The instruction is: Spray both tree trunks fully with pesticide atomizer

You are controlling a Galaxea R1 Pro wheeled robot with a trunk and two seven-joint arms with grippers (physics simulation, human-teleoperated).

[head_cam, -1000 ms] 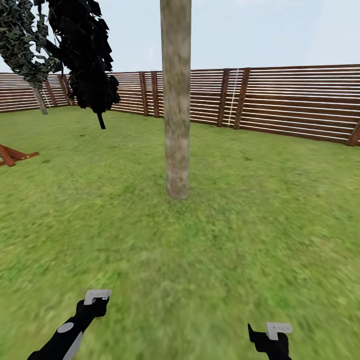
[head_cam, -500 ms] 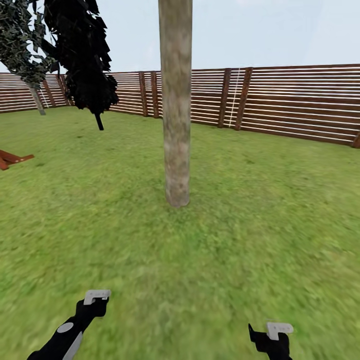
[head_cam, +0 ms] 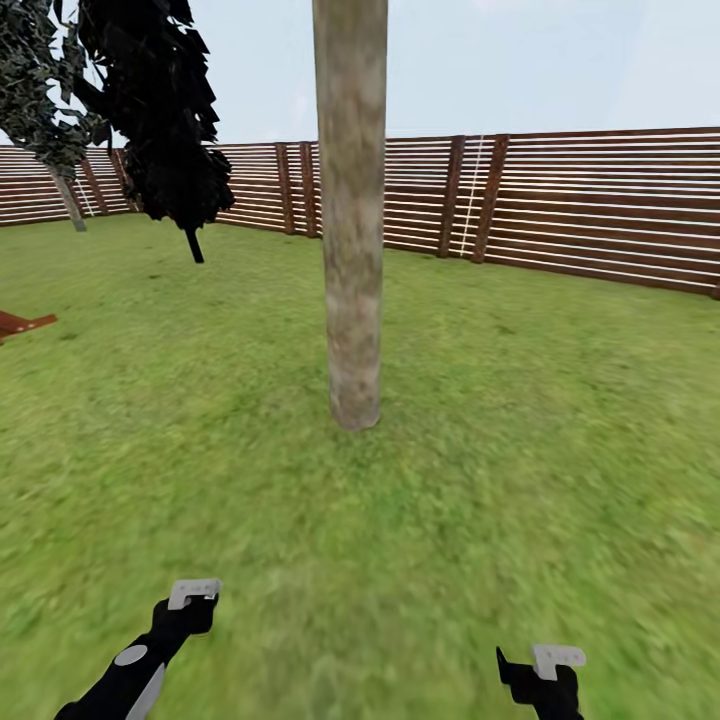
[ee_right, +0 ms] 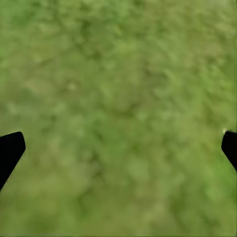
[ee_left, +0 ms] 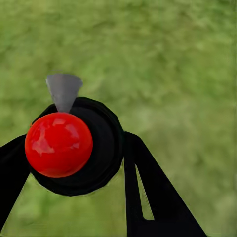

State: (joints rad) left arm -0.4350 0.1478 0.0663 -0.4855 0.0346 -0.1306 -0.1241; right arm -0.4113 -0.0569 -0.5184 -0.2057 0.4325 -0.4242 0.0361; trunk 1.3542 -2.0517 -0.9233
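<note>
Looking forward from the head view, one tree trunk [head_cam: 352, 210] rises from the grass [head_cam: 520, 420] of the garden straight ahead, the slatted fence [head_cam: 600, 205] behind it and a black-leaved tree [head_cam: 160, 110] off to the left; the left gripper [head_cam: 194, 592] and right gripper [head_cam: 557, 658] hang low over the lawn. From the left wrist view, that gripper is clamped on the pesticide atomizer [ee_left: 74, 145], a dark round body with a red ball [ee_left: 58, 144] and a grey nozzle [ee_left: 63, 91]. From the right wrist view, the fingers [ee_right: 10, 150] stand wide apart over bare grass. To spray well, I judge the robot should stop near the trunk, raise the left arm, and aim the nozzle squarely at the bark.
</note>
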